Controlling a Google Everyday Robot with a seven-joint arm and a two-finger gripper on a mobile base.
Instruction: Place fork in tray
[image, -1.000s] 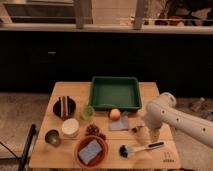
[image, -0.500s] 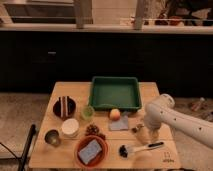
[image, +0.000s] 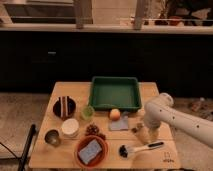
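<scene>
The dark green tray (image: 114, 93) stands at the back middle of the wooden table (image: 75, 92), and I see nothing in it. My white arm reaches in from the right and bends down to the table. The gripper (image: 141, 131) is low over the right part of the table, in front of the tray's right corner and just behind the brush (image: 141, 148). The fork does not show; the arm and gripper cover the spot beneath them.
An orange fruit (image: 115, 114) and a grey cloth (image: 119, 124) lie left of the gripper. An orange-brown bowl (image: 80, 156) holding a blue sponge is at the front. A green cup (image: 88, 112), dark bowl (image: 64, 106), white cup (image: 70, 127) and metal cup (image: 52, 137) stand on the left.
The arm has shifted a little left and down toward the table. Nothing on the table has moved.
</scene>
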